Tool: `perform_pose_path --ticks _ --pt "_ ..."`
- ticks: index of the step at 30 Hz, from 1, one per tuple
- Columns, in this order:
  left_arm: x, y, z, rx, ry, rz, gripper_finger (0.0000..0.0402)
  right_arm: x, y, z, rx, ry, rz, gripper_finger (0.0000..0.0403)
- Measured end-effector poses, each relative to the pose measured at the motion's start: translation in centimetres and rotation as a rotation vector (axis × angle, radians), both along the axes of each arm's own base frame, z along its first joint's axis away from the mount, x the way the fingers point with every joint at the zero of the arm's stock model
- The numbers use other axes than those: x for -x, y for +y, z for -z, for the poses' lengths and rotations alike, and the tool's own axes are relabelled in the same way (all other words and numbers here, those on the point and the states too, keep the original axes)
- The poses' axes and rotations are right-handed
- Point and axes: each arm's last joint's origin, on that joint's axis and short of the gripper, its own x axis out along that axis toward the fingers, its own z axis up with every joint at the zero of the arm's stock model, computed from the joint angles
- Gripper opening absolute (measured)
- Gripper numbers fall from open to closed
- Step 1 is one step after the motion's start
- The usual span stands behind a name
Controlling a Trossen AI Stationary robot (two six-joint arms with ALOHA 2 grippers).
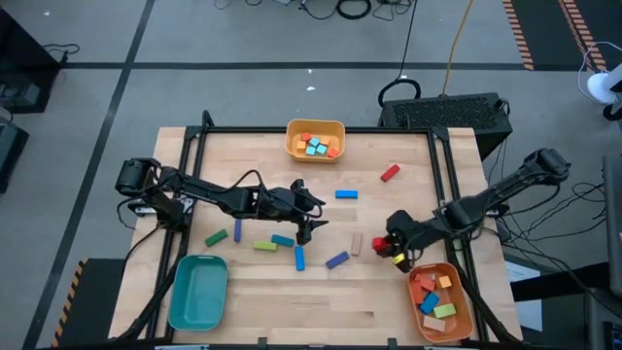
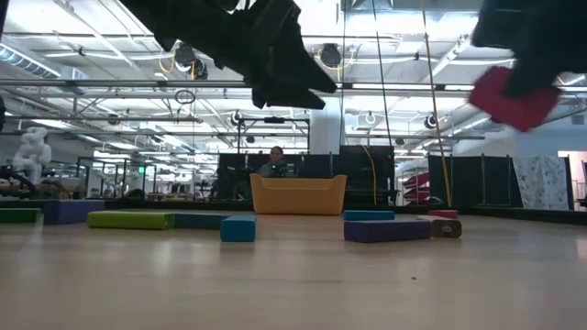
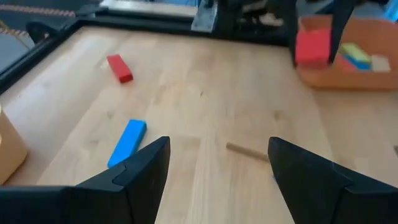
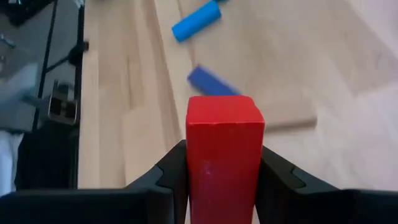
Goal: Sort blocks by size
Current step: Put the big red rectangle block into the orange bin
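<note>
My right gripper [image 1: 397, 245] is shut on a red block [image 4: 224, 155] and hangs above the table beside the far left corner of the orange tray [image 1: 465, 309]. My left gripper [image 3: 217, 168] stands open over the table's middle with nothing between its fingers. Past its fingers lie a blue bar [image 3: 127, 142], a red brick [image 3: 119, 67] and a tan piece [image 3: 247, 152]. More blocks lie flat on the table near its left side: green [image 1: 216, 236], purple [image 1: 237, 230], yellow-green [image 1: 264, 245], teal [image 1: 282, 240] and blue [image 1: 299, 258]. My right gripper pinches the red block by two opposite sides [image 4: 194, 163] between its two fingers. The fingers slant downward at it. The block [image 2: 512, 97] is lifted well clear of the table, and one end sticks out past the fingertips.
The orange tray holds several blocks [image 1: 433, 292]. A yellow tray [image 1: 316, 128] with several small blocks stands at the far edge, and a teal tray [image 1: 197, 292] at the near left. A purple-blue block [image 1: 337, 260] lies between the grippers. A person [image 2: 275, 161] sits beyond the table.
</note>
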Motion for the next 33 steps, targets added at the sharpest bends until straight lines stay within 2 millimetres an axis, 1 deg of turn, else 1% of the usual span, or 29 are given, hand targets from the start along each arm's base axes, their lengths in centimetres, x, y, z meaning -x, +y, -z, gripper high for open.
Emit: perform_pose_path --ticks 3,6,11,16,20,23,28,33 --pt "0.2 0.0 0.4 -0.005 0.046 -0.009 0.0273 1.5 0.6 -0.1 0.0 0.05 -0.047 0.0115" --pt "0.4 0.1 0.8 -0.015 0.091 -0.037 0.0273 2.5 1.2 -0.1 -0.048 0.1 -0.103 0.0115" --pt "0.6 0.3 1.1 -0.023 0.125 -0.08 0.0274 3.7 2.7 -0.2 -0.182 0.173 -0.165 0.0115" --pt "0.6 0.3 1.1 -0.041 0.124 -0.101 0.0274 5.1 4.2 -0.2 -0.321 0.28 -0.171 0.0115" --pt "0.6 0.3 1.1 -0.045 0.124 -0.101 0.0274 6.4 5.4 -0.2 -0.403 0.358 -0.149 0.0115" --pt "0.6 0.4 1.1 -0.073 0.128 -0.094 0.0274 7.5 6.2 0.0 -0.432 0.416 -0.118 0.0115" --pt "0.6 0.4 1.2 -0.096 0.135 -0.09 0.0274 8.8 7.2 1.1 -0.424 0.548 -0.042 0.0122" --pt "0.6 0.4 1.2 -0.099 0.137 -0.097 0.0274 9.3 8.1 2.3 -0.401 0.623 0.033 0.0131"
